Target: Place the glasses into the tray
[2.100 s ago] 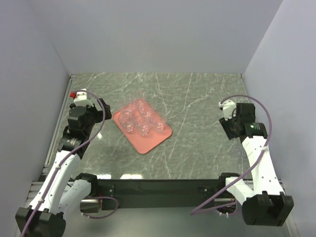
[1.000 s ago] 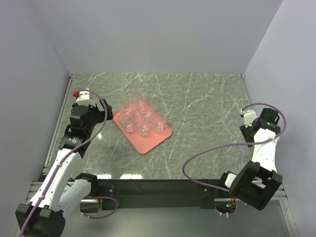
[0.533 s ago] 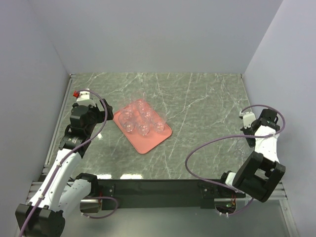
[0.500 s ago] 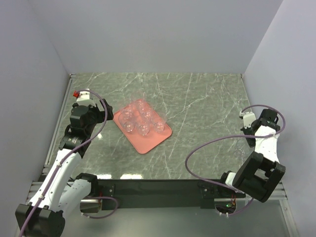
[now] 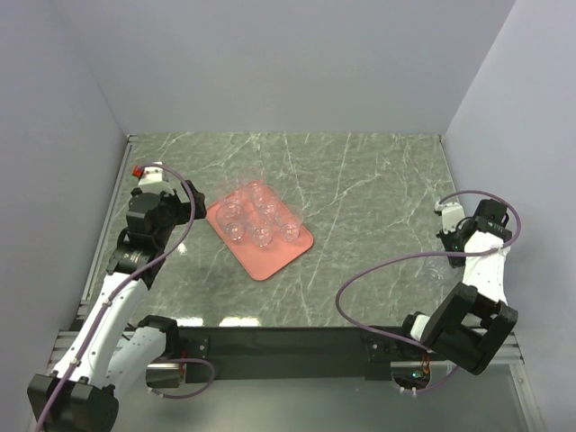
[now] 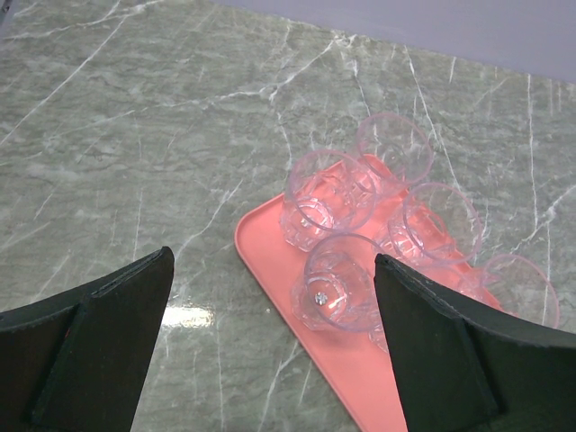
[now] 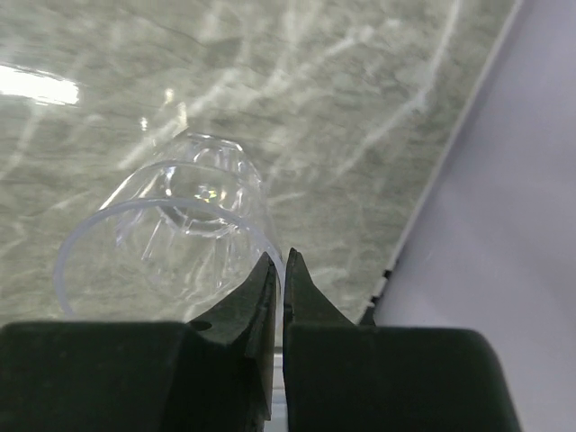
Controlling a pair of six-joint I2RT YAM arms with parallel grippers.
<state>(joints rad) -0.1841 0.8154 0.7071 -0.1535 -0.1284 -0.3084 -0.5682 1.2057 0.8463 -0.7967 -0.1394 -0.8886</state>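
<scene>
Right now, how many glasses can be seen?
7 glasses: six on the tray, one pinched by its rim in the right hand.

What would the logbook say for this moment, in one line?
right gripper: shut on rim of glass | left gripper: open, empty, near tray | tray: other glasses standing in it

Polished marble-look table [image 5: 360, 198], grey-green with white veins, glossy enough to mirror lamp glare. Smooth salmon-pink tray [image 6: 261, 247], plastic-looking with a soft sheen. The glasses [image 6: 328, 191] are clear, faceted and shiny, as is the single glass [image 7: 180, 225]. Matt black plastic-looking fingers [image 6: 99, 351] on the left gripper [image 6: 273, 261] and right gripper [image 7: 281, 261]. Arm shells [image 5: 103, 310] glossy white; walls [image 5: 270, 63] matt pale lilac
</scene>
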